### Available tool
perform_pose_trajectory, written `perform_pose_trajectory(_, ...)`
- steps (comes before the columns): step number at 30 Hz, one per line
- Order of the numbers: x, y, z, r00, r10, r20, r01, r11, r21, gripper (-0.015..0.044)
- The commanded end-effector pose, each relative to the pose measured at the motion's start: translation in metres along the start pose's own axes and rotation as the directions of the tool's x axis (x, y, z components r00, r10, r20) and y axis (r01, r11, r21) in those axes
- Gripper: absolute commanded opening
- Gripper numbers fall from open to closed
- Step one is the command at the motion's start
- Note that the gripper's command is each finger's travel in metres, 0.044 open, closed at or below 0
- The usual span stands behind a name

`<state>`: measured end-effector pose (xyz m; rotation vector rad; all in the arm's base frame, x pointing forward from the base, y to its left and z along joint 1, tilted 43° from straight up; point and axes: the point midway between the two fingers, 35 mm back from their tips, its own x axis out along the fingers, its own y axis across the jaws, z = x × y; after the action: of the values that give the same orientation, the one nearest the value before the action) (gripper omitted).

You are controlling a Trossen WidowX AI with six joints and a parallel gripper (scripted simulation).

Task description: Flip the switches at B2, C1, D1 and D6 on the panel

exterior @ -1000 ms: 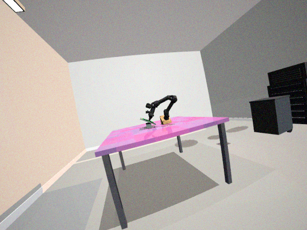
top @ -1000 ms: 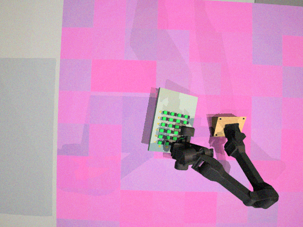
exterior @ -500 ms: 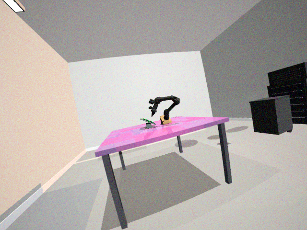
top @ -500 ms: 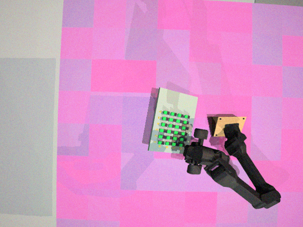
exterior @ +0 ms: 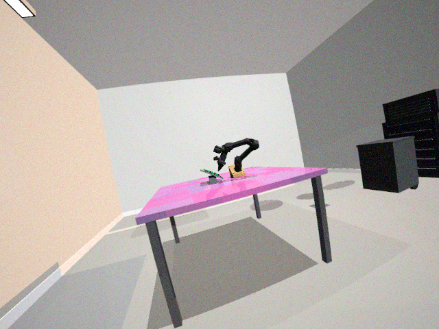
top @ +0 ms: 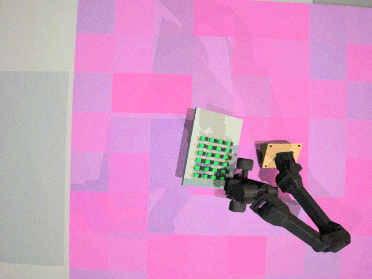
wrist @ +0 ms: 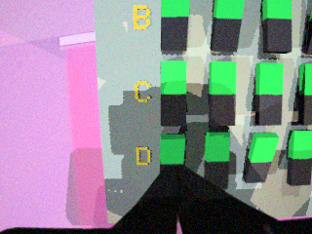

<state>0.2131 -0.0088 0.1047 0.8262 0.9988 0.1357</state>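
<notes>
The switch panel (top: 234, 125) (exterior: 202, 170) is tilted and carries rows of rocker switches, each half green, half dark. My gripper (top: 222, 174) (exterior: 219, 169) (wrist: 174, 175) is shut and empty. In the wrist view its tips overlap the near half of switch D1 (top: 222, 178) (wrist: 173, 150) and hide it; contact cannot be told. Switch C1 (top: 213, 176) (wrist: 174, 97) is just beyond it, with its green and dark halves visible. Switch B2 (top: 206, 169) (wrist: 227, 34) is farther up. Switch D6 (top: 229, 143) is at the row's other end. Their raised ends are hard to tell.
Neighbouring switch D2 (wrist: 216, 148) stands close beside the fingertips. The arm's wooden base (top: 270, 154) (exterior: 236, 172) stands on the pink patchwork table (top: 135, 93) (exterior: 177, 198), near the panel. The arm reaches over the panel's near corner.
</notes>
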Motion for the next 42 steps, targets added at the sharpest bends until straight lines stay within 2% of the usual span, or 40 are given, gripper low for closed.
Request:
perform_pose_trajectory(1, 0.004, -0.002, -0.001, 1.0, -0.004, -0.004, 0.004, 1.0, 0.012, 0.0)
perform_pose_trajectory(18, 0.027, -0.002, 0.0, 1.0, -0.003, -0.003, 0.003, 1.0, 0.011, 0.0)
perform_pose_trajectory(42, 0.027, -0.002, 0.0, 1.0, -0.003, -0.003, 0.003, 1.0, 0.011, 0.0)
